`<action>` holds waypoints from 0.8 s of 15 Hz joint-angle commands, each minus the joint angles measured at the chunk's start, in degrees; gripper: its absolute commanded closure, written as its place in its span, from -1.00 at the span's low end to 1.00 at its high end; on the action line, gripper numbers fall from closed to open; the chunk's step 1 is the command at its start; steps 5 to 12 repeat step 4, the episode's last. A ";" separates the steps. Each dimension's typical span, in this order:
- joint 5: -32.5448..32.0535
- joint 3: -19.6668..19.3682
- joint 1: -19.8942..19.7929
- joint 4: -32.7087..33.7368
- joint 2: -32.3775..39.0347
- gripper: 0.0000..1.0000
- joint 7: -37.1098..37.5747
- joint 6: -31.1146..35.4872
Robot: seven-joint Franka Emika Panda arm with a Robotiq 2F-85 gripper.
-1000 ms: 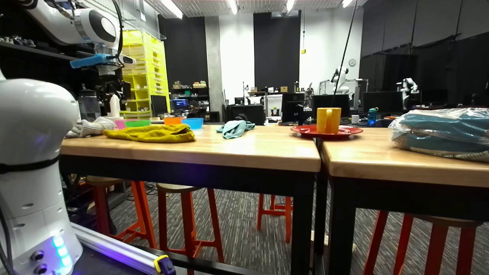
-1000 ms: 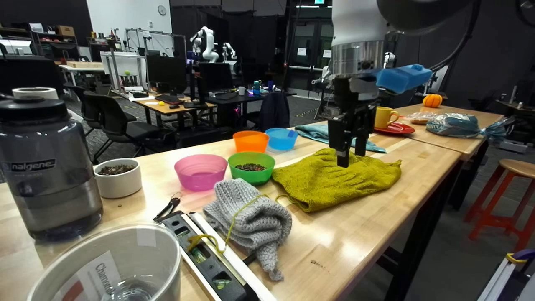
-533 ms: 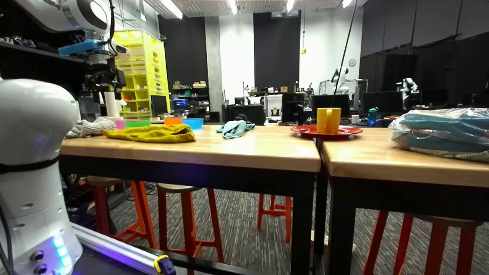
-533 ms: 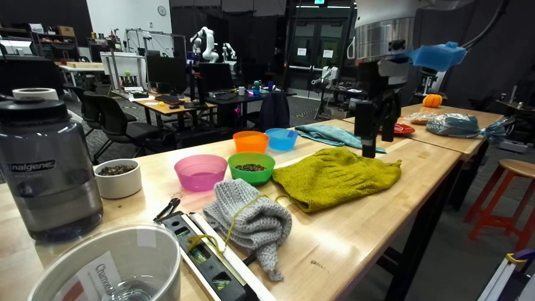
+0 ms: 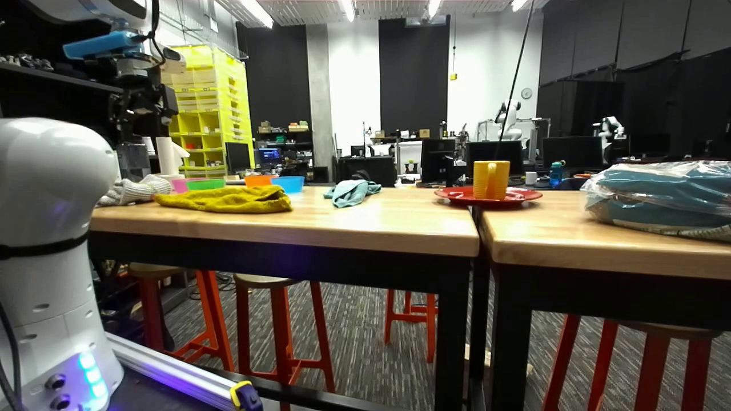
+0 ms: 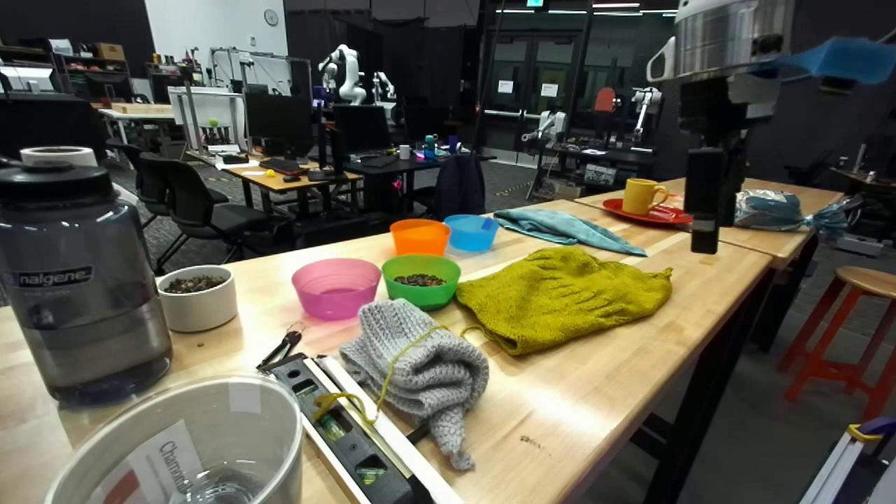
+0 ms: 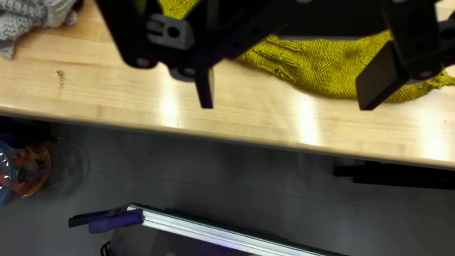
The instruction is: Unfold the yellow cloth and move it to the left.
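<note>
Gripper [image 7: 289,93]: I have it wide, at 2 o'clock from the cloth [image 6: 563,301] in an exterior view.
Cloth: rumpled on the table [image 6: 553,399].

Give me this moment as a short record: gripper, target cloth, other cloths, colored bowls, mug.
gripper: open, holding nothing
target: yellow cloth, wrinkled, lying on the table; whether fully unfolded, cannot tell
other cloths: gray knitted cloth, bunched; teal cloth
colored bowls: pink bowl, green bowl with dark bits inside, orange bowl, blue bowl
mug: yellow, on the red plate
</note>
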 commanded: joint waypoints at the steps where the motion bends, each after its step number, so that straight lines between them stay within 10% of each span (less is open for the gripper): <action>1: -0.29 -2.72 -0.59 -2.72 -8.13 -1.00 -4.83 -3.83; 12: -0.11 -4.62 -1.05 -3.61 -12.07 -1.00 -7.28 -5.62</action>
